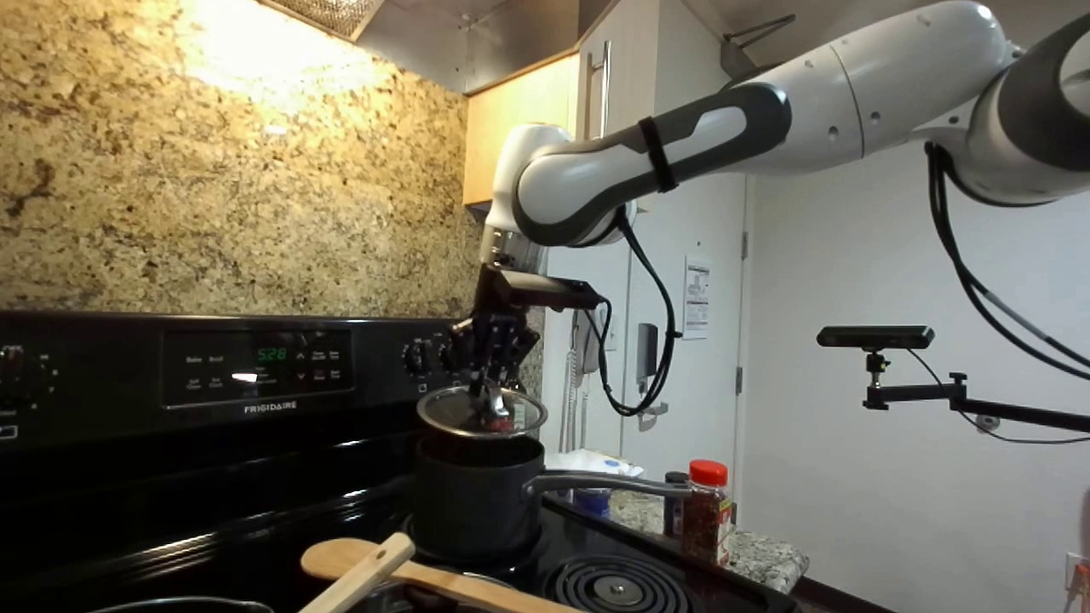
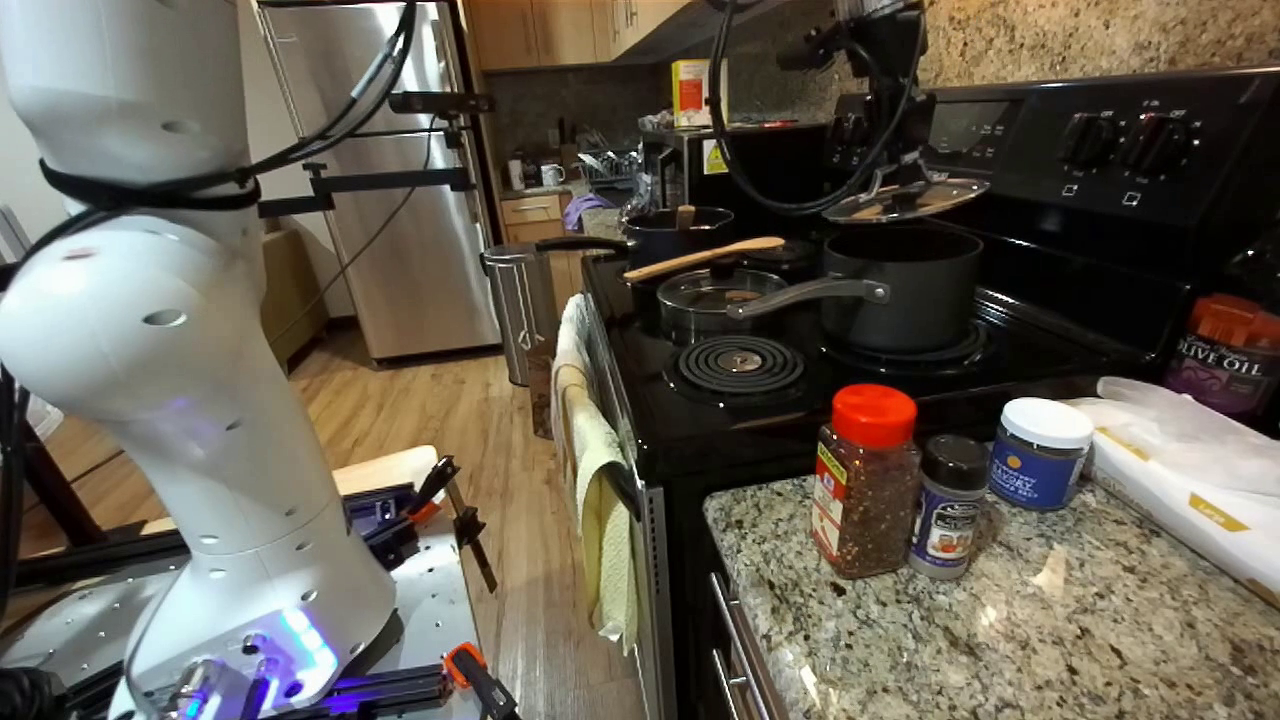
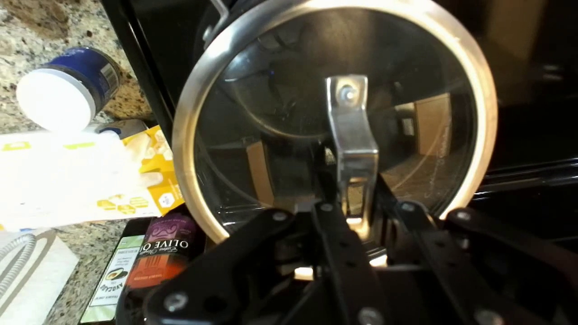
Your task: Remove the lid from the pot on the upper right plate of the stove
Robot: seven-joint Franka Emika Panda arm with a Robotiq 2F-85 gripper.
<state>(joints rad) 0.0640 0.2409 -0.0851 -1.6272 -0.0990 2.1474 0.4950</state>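
Wrist view: my end effector [image 3: 356, 189] is clamped on the metal strap handle [image 3: 352, 124] of the glass lid [image 3: 289, 108], whose upper rim runs out of the frame. In both exterior views I hold that lid just above the saucepan [image 2: 905, 290] and apart from it, slightly tilted. The saucepan stands at the rear of the stove [image 2: 690, 425]. Beside it, a wooden spoon [image 2: 700, 259] passes over a low glass-lidded pan [image 2: 690, 318]; what the spoon rests on I cannot tell. Another dark pot [image 2: 650, 240] stands beyond. On the granite table [image 2: 950, 640] are a red-capped jar of chili flakes [image 2: 868, 485], a smaller black-capped spice jar [image 2: 946, 520], a white-lidded blue jar [image 2: 1038, 460] and a glove box [image 2: 1170, 495], with an olive oil bottle [image 2: 1225, 355] beyond, cut off at the edge of an exterior view. A black cable [image 1: 632, 414] hangs in a loop beside me. Black finger linkages [image 3: 345, 266] hide the handle's near end, and the saucepan's inside is hard to make out.
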